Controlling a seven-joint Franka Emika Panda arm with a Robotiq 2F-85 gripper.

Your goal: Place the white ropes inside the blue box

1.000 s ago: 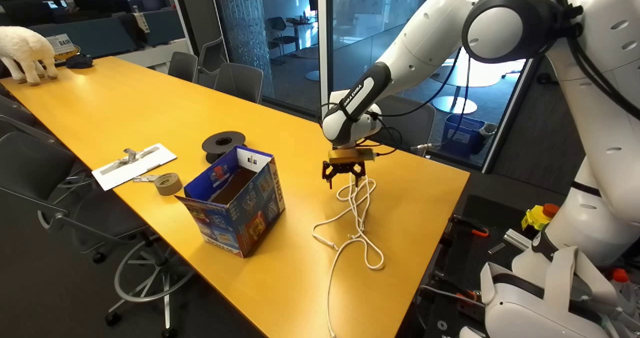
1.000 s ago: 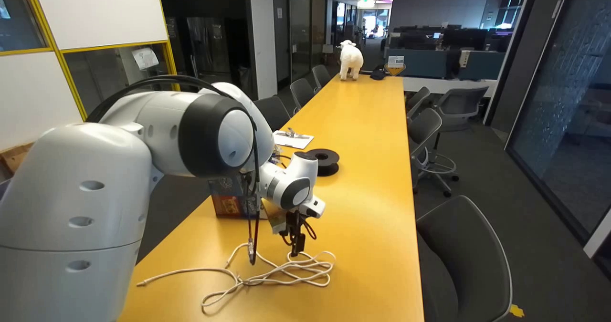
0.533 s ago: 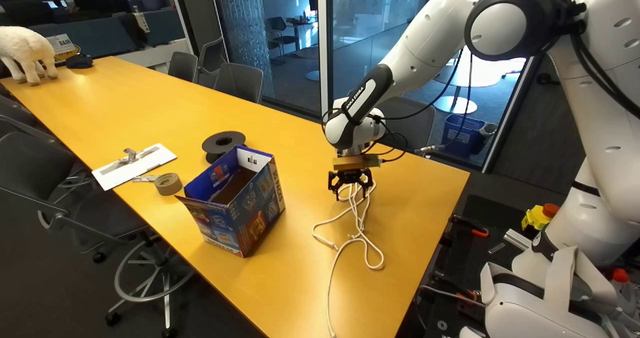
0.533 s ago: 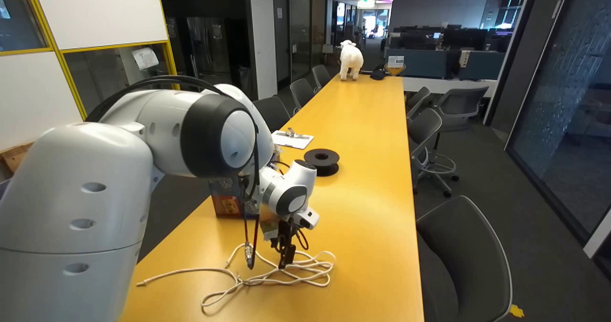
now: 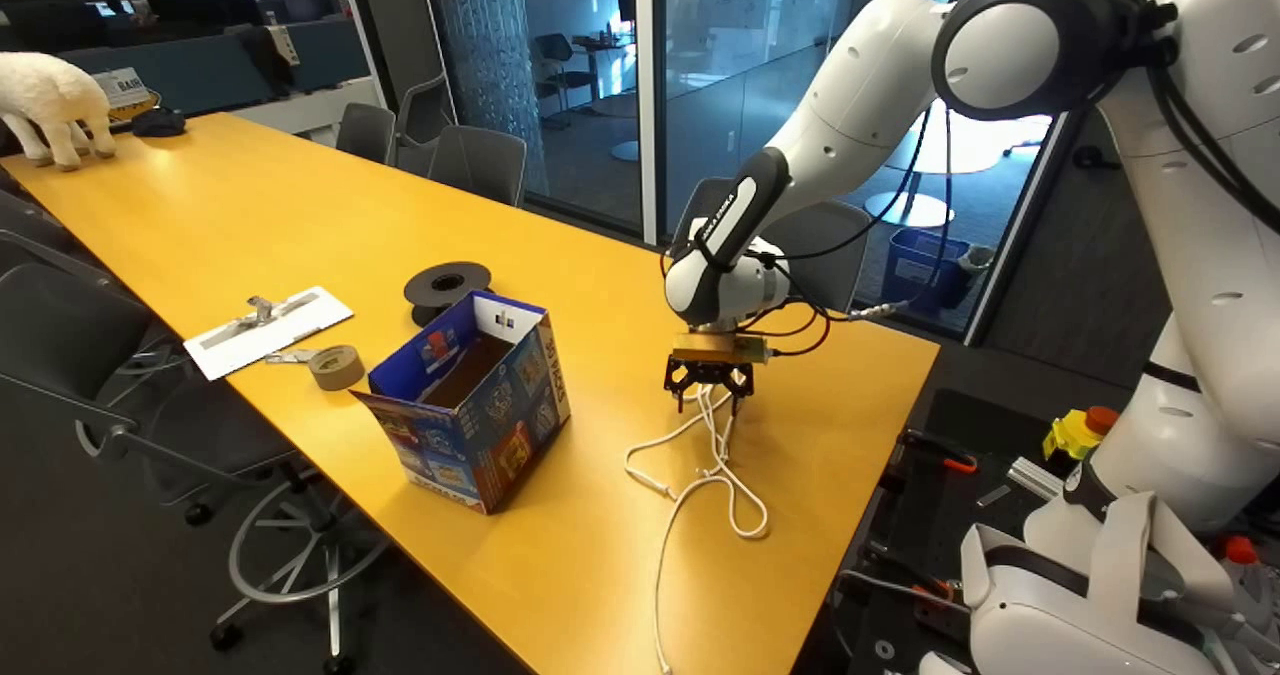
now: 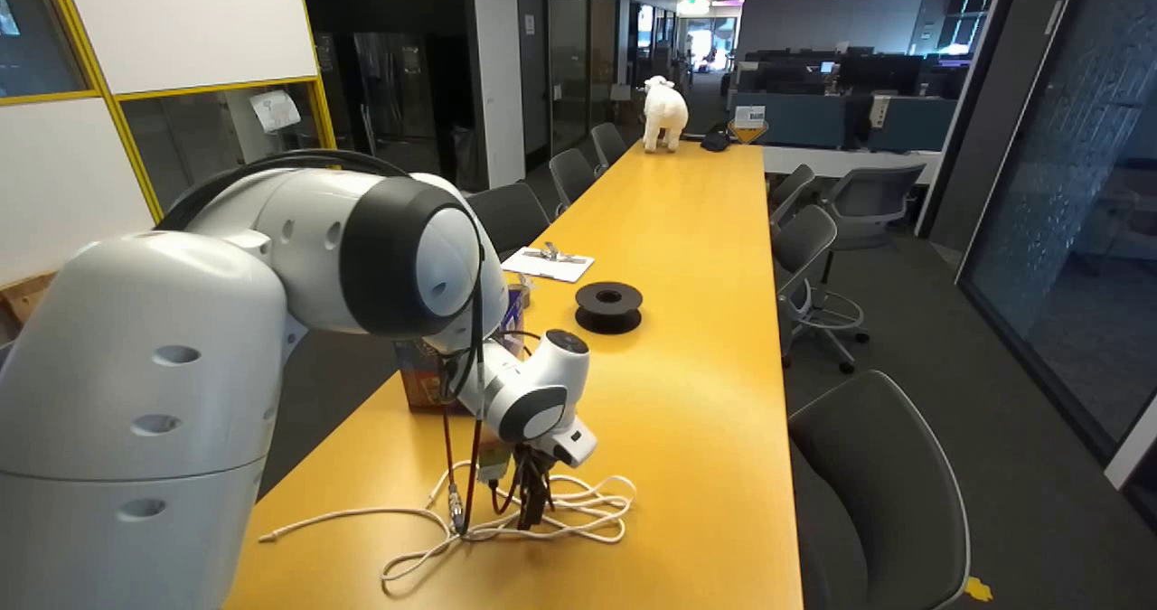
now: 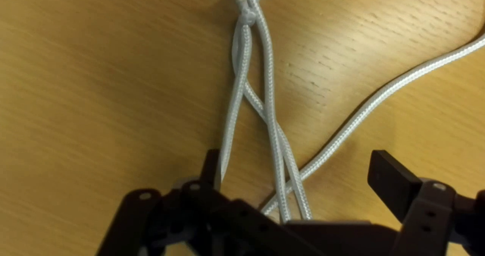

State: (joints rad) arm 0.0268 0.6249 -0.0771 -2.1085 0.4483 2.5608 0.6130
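Currently, the white braided ropes (image 7: pixel 269 66) lie in loose loops on the yellow wood-grained table (image 5: pixel 580 575), near but outside the blue printed cardboard box (image 5: pixel 515 405), which stands open-topped. The black two-finger gripper (image 7: pixel 295 167) stands low over the bundle, jaws spread wide, with nothing clamped. In the wrist view several strands run between the fingers; one strand meets the edge of the finger at the left, and contact there cannot be determined.

Handling: treat the ropes as light, limp and not fragile. They are unlikely to keep their shape when lifted, and the smooth sheath may let single strands slide. Recommended grip point: the crossing between the fingers, taking as many strands as possible. The knot-like lump (image 7: pixel 248 18) beyond the fingertips may help keep the loops together.

Before closing, shift so that the outer strand falls within the jaws; otherwise it may be pushed aside or trapped under the fingertip. Expect the long free end (image 6: pixel 268 538) to trail; lift until it clears the box rim.
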